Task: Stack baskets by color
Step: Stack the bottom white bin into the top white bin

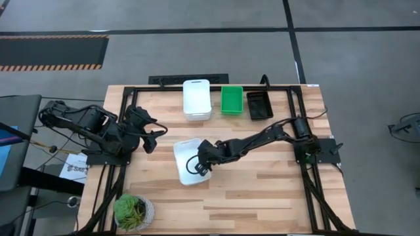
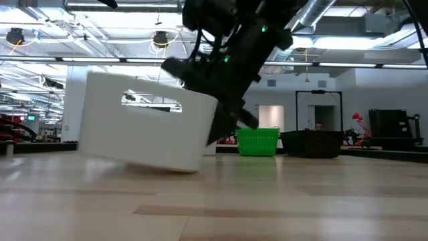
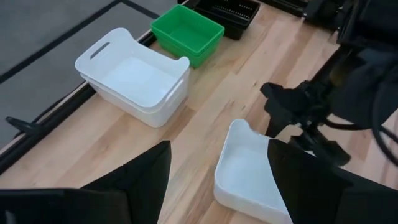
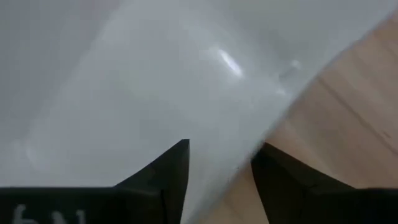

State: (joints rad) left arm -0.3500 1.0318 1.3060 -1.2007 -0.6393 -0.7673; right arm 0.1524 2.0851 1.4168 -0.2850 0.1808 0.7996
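A loose white basket (image 1: 187,160) lies mid-table. In the low view this white basket (image 2: 144,120) looks tilted, its left end slightly raised. My right gripper (image 1: 199,167) is open and stands astride the basket's right wall, reaching in from the table's right. My left gripper (image 1: 152,134) hangs open above the table's left part and holds nothing. At the far edge stand stacked white baskets (image 1: 197,98), a green basket (image 1: 231,99) and a black basket (image 1: 259,105). My right gripper (image 4: 221,146) straddles the right wall (image 4: 217,177) of the loose white basket, one finger (image 4: 171,171) inside and the other (image 4: 277,174) outside. It comes slanting down from the table's right. The gap is wider than the wall; whether a finger touches it I cannot tell.
A potted green plant (image 1: 133,211) stands at the near left corner. Bare wood lies along the near edge and between the loose basket and the far row. The black frame rails (image 1: 121,124) run along the table's left and right sides.
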